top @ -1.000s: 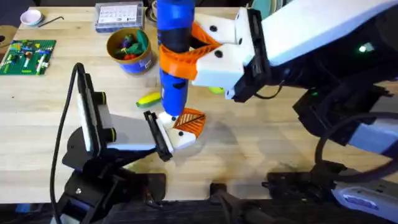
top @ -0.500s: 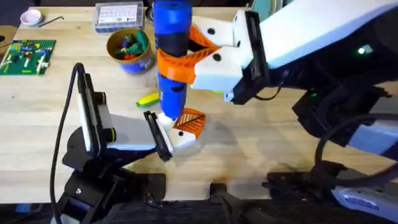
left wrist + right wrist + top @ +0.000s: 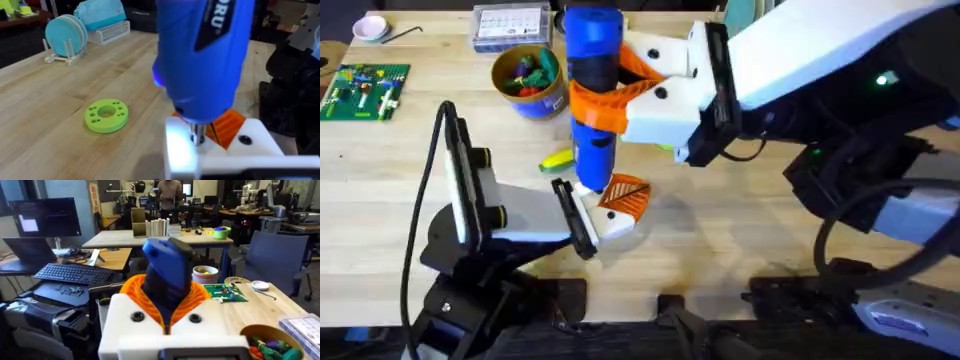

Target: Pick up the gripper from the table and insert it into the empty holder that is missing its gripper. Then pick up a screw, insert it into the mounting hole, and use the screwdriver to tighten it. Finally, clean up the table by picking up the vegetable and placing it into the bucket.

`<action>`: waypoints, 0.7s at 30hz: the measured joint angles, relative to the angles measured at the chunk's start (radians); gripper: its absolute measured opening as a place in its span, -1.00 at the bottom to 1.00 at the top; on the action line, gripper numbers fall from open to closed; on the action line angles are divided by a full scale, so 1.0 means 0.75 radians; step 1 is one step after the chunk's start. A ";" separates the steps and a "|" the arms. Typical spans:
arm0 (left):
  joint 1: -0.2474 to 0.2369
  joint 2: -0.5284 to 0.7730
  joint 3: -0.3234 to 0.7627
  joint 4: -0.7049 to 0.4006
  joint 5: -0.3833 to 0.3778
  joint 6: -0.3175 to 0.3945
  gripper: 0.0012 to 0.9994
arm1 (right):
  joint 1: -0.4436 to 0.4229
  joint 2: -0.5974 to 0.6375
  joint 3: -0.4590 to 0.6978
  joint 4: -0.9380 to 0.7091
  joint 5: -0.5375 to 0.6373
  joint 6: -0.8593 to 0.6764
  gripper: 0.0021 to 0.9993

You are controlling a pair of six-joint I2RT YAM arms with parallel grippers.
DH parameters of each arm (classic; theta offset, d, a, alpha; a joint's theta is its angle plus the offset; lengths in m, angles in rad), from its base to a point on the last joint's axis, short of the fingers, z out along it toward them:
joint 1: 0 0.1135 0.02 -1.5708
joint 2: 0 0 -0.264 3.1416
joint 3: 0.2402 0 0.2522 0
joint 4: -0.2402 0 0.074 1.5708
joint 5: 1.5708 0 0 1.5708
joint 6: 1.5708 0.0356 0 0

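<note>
My right gripper (image 3: 595, 100) reaches across the table (image 3: 740, 230), shut on the blue screwdriver (image 3: 592, 70), which stands upright. Its bit (image 3: 197, 136) presses down into the white holder (image 3: 260, 142). The orange ribbed gripper (image 3: 625, 196) sits in that holder (image 3: 612, 225). The holder is part of my left gripper (image 3: 585, 222). In the right wrist view the orange pads clamp the screwdriver (image 3: 167, 267). The yellow vegetable (image 3: 557, 158) lies on the table just left of the screwdriver. The blue bucket (image 3: 528, 80) with toy vegetables stands behind it.
A green round disc with holes (image 3: 106, 115) lies on the wood past the holder, partly hidden under the right arm in the overhead view. A green board (image 3: 365, 88), a clear parts box (image 3: 510, 25) and a white bowl (image 3: 370, 27) sit at the back left.
The right arm and the screwdriver have shifted slightly to the left. The left arm and the holder have stayed put.
</note>
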 joint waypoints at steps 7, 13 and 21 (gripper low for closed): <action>0.000 0.000 0.000 0.000 0.001 0.000 -1.00 | 0.000 0.000 0.000 0.017 0.000 -0.009 -0.96; 0.000 0.000 0.000 0.000 0.000 0.000 -1.00 | 0.000 0.000 0.000 0.112 -0.002 -0.010 -0.96; 0.000 0.000 0.000 0.000 0.000 0.000 -1.00 | 0.000 0.000 0.000 0.114 -0.007 0.016 -0.96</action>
